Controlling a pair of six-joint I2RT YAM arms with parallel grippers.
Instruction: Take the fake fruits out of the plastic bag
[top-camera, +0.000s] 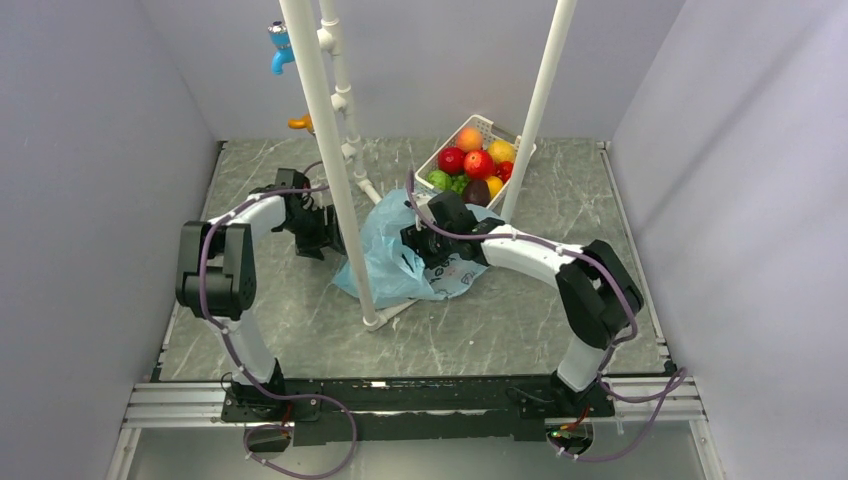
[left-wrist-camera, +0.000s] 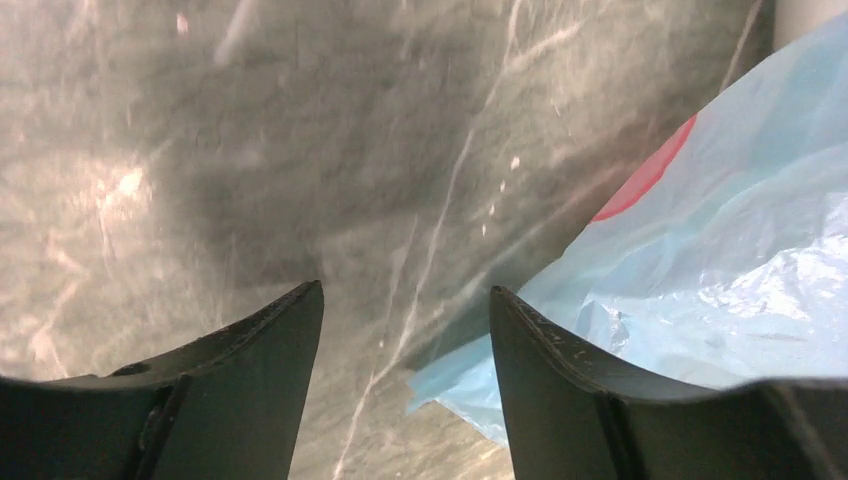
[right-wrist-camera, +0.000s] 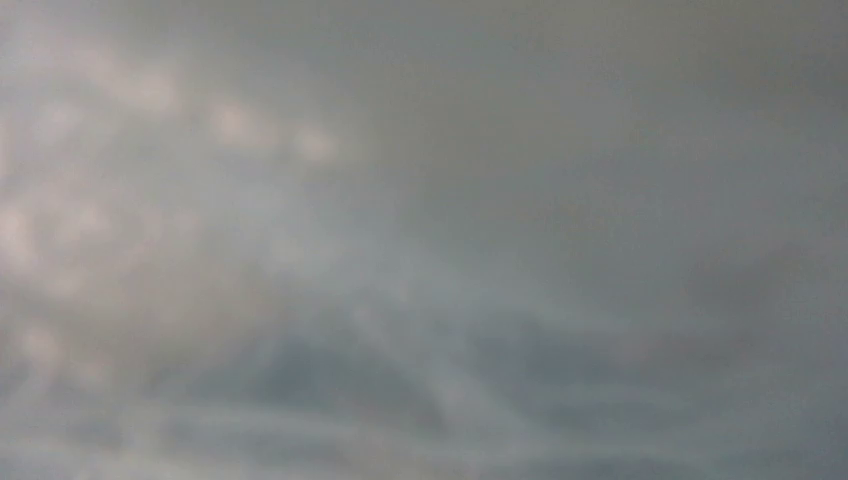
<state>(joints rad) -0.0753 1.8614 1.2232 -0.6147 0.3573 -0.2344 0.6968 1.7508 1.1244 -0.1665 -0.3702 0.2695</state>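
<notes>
The plastic bag (top-camera: 392, 258) lies crumpled on the table (top-camera: 520, 320), with one arm on each side of it. The right claw (top-camera: 418, 247) is at the bag and looks pushed into its folds. Its own camera shows only a grey-blue blur, so I cannot tell whether its fingers are released or clenched, or whether they hold anything. The left claw (left-wrist-camera: 405, 300) hangs just left of the bag with its fingers spread and nothing between them. From it, the bag's edge lies to the right, close to the right finger. A white pole (top-camera: 341, 190) crosses the view in front of that claw and the bag. The right arm is the nearer one for reaching in. A red patch (left-wrist-camera: 645, 170) shows through the bag's film. It could be fruit or print. Beyond the bag, a white basket (top-camera: 490, 122) holds fruits (top-camera: 478, 163).
</notes>
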